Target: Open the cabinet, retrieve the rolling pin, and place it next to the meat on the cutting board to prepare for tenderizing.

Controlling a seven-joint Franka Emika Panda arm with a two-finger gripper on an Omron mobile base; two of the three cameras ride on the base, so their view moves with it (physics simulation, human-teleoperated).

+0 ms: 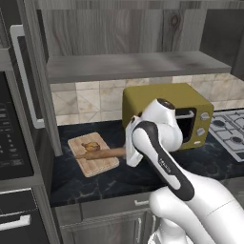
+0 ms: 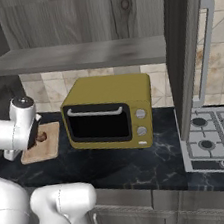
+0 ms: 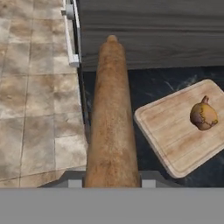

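One slender light-wood rolling pin (image 3: 111, 118) pinched in the gripper (image 3: 111, 177), hanging in front of the light wooden cutting board (image 1: 95, 162) by the small golden-brown meat (image 3: 203, 116), near the dark surface's (image 1: 86, 183) left end. Best lower level, beside meat, not on it; yellow toaster oven (image 2: 109, 112) close.

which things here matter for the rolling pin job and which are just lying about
For the job:
- rolling pin, held in the end effector
- cutting board
- meat on the board
- cabinet, doors open

Just lying about:
- toaster oven
- stove
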